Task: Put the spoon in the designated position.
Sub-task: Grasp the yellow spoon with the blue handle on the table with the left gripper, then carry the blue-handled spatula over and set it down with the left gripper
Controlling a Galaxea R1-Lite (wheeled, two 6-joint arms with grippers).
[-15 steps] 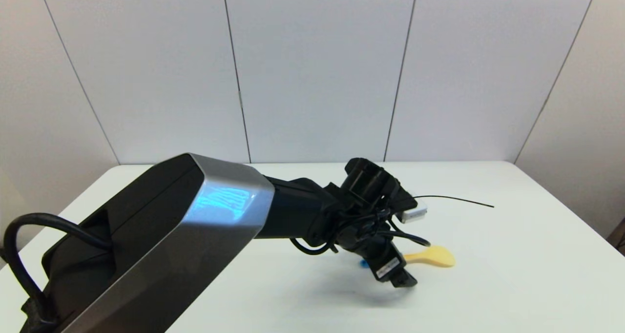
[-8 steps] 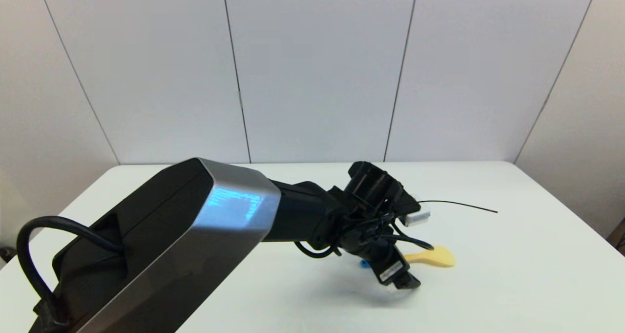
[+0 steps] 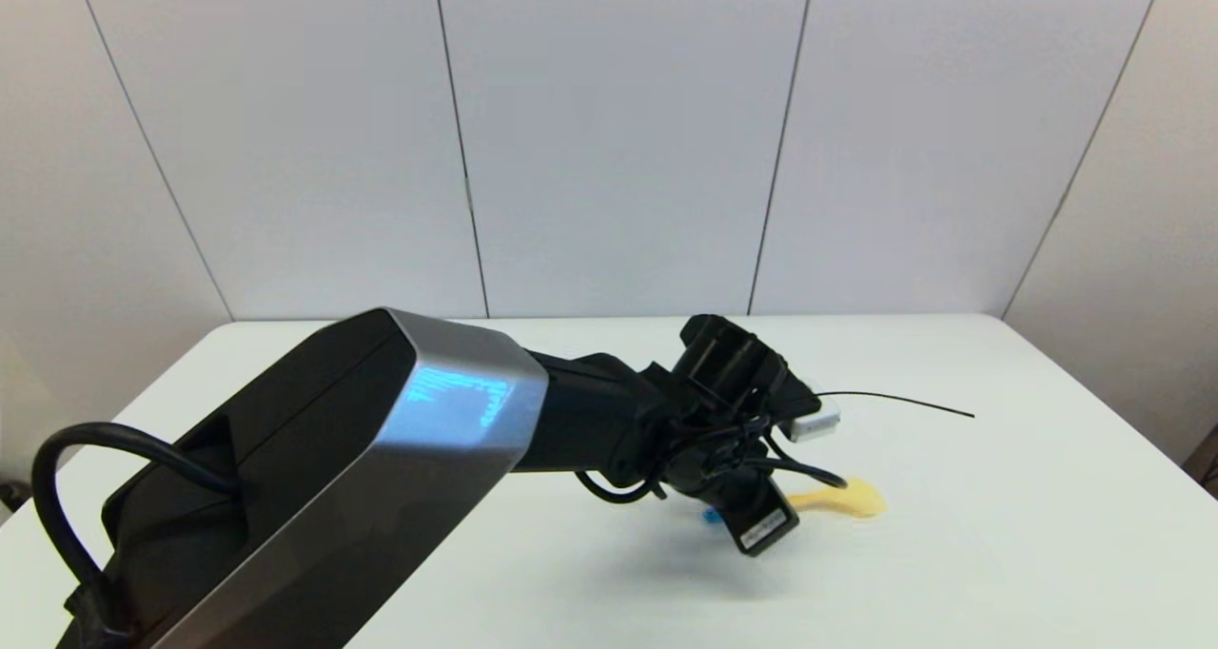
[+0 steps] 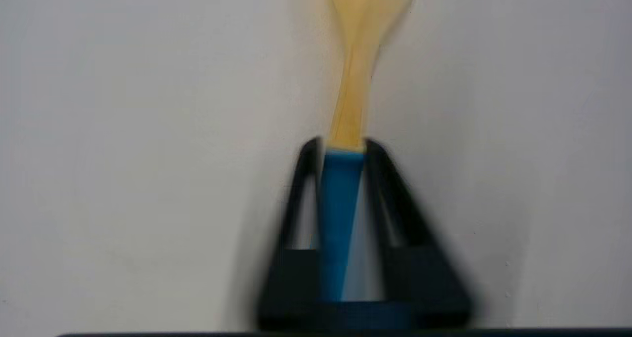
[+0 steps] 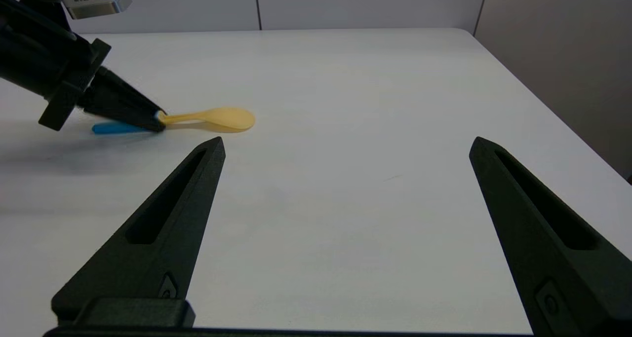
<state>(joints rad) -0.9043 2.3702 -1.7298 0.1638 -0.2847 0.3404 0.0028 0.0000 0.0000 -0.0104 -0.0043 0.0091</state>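
Note:
The spoon (image 3: pixel 842 500) lies on the white table right of centre, its pale yellow bowl pointing right. Most of its blue handle (image 4: pixel 338 203) sits between my left gripper's fingers. The left gripper (image 4: pixel 340 147) is shut on the handle just behind the yellow neck, and the right wrist view shows the same grip (image 5: pixel 157 121). The handle's free end (image 5: pixel 113 128) rests at the tabletop. My right gripper (image 5: pixel 348 142) hangs open and empty low over the table, nearer the front than the spoon (image 5: pixel 217 118). The designated position carries no mark that I can pick out.
A thin black wire (image 3: pixel 894 400) runs out to the right from the left wrist, above the table. A small white box (image 3: pixel 809 425) is fixed on that wrist. The table's right edge (image 5: pixel 543 105) and the panelled wall lie beyond.
The left gripper's fingers have closed in on the spoon's handle, and the finger that stuck out below the wrist is now tucked in. The yellow bowl has tipped slightly.

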